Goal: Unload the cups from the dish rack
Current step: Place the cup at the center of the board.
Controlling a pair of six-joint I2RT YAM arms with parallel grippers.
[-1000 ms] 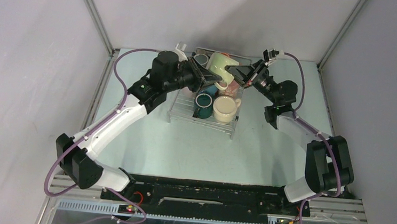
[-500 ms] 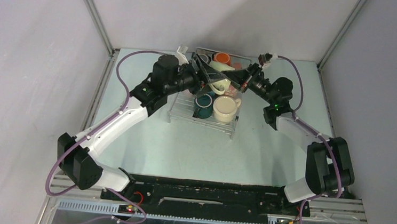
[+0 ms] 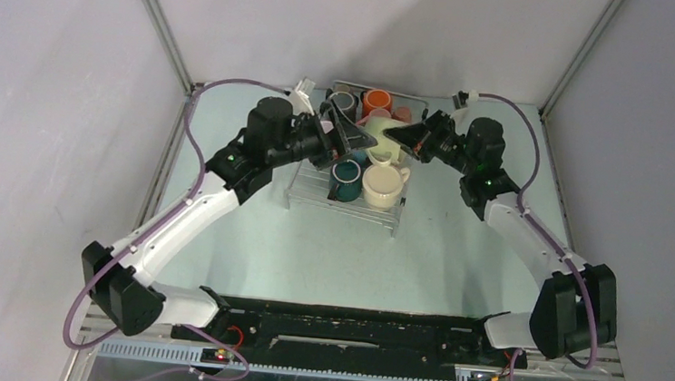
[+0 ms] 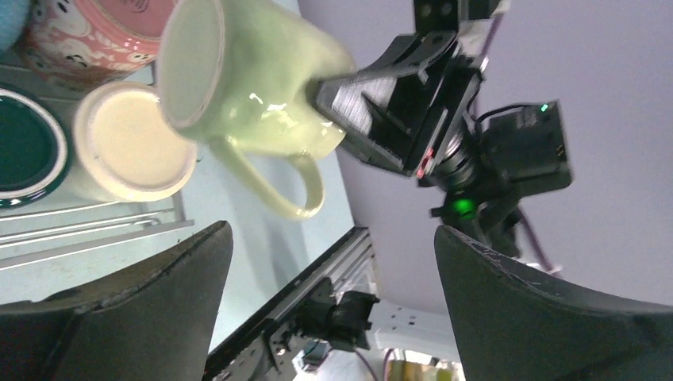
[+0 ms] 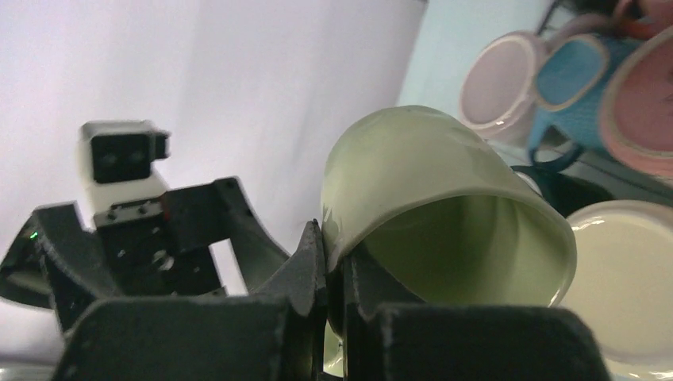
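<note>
**Left pincer lets go, right pincer keeps the green mug**

Since a second ago the left pincer (image 3: 360, 140) has gone from nearly closed to wide apart, and it is now clear of the pale green mug (image 3: 378, 130). In its own wrist view its two dark fingers sit at the lower corners with nothing between them.

The right pincer (image 5: 329, 254) is clamped on that one mug, with one finger inside the rim and one outside. The mug is tipped on its side with its handle hanging down, raised over the upper right part of the single dish rack (image 3: 316, 191) in the middle of the top view.

At least six more mugs can be counted there from above:
- a grey mug (image 3: 343, 102) at the top
- an orange mug (image 3: 377, 99) at the top
- a pink mug (image 3: 401, 114) at the top
- a brownish-pink mug right of the pink one
- a teal mug (image 3: 347, 175) nearer the bottom
- a cream mug (image 3: 382, 185) beside the teal one, nearer the bottom

The right wrist view adds two in its upper right corner, a lilac mug (image 5: 500, 79) and a blue mug (image 5: 575, 71). Whether more lie hidden under the pincers I cannot tell.
</note>
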